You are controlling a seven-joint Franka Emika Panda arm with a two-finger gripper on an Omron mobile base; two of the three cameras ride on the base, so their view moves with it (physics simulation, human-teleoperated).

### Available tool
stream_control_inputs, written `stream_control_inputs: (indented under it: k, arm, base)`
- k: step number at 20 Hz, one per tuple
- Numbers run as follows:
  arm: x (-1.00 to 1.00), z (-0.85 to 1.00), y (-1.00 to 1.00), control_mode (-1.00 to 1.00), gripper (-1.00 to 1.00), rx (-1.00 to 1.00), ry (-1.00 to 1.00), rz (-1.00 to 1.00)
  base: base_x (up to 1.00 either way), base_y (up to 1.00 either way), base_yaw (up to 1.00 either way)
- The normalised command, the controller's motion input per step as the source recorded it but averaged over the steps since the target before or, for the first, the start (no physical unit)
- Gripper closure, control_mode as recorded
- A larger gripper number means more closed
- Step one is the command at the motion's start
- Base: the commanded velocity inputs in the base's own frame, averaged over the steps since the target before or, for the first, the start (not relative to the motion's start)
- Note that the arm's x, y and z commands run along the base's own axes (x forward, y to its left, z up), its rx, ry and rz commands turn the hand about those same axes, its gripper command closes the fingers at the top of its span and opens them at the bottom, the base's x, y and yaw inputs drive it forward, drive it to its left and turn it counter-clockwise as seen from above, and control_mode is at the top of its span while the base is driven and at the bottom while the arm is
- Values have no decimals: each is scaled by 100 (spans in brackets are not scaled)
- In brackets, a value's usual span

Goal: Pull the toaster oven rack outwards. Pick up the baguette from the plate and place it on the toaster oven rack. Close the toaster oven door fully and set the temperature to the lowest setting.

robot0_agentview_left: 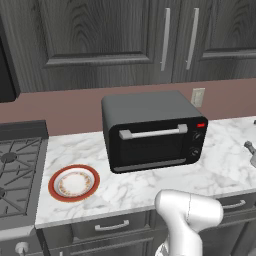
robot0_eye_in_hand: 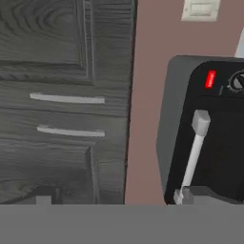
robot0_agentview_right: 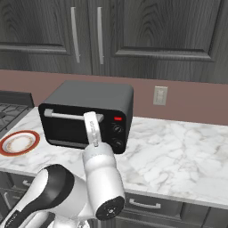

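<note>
The toaster oven (robot0_agentview_left: pixel 152 131) sits on the counter (robot0_agentview_left: pixel 130 187) with its door (robot0_agentview_left: pixel 151 142) shut. The plate (robot0_agentview_left: pixel 74 183) to its left is bare. The silver handle (robot0_eye_in_hand: pixel 193 157) runs lengthwise off to one side of the hand. Gripper opening cannot be judged.

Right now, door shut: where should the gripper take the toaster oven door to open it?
Grip the silver bar handle near its middle, coming straight at the front of the toaster oven door. The bar runs horizontally along the door's top edge and stands off the glass, so fingers probably fit above and below it.
</note>
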Motion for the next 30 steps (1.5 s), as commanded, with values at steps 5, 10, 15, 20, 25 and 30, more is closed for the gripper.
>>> stream_control_inputs:
  k: [5, 10, 15, 20, 25, 30]
  arm:
    - [50, -33, 20, -100, -100, 0, 37, -10]
    - [19, -63, 1, -100, -100, 0, 31, -1]
    - [15, -62, -11, -100, -100, 6, 23, 0]
    - [17, -30, -24, -100, -100, 23, 14, 0]
    - [23, -30, -17, -100, -100, 40, 12, -1]
    - [43, -36, -1, -100, -100, 40, 11, -5]
  base:
    - [0, 0, 0]
    - [0, 0, 0]
    - [0, 0, 0]
    - [0, 0, 0]
    - [0, 0, 0]
    - [0, 0, 0]
